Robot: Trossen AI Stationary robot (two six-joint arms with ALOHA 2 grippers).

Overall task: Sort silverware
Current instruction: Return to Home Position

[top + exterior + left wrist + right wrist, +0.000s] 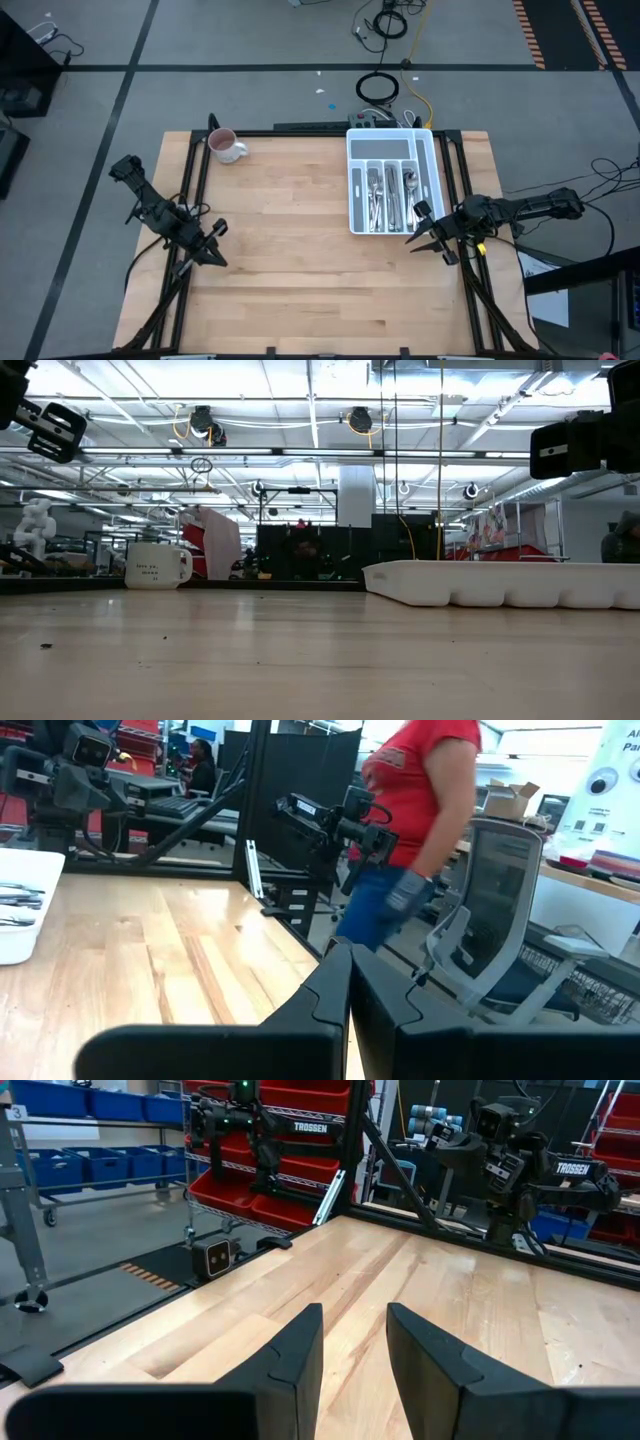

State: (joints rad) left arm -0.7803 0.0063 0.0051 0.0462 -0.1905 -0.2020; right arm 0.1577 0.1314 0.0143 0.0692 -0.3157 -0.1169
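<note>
Both were empty: right end effector [416, 228] spread beside the silverware tray [353, 185], best lifted clear of its rim; left end effector [217, 246] sat pressed together.

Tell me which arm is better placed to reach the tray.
Right. The right tool, open, sits at the tray's corner. The left tool, shut, is at the table's opposite side, well away from the tray.
</note>
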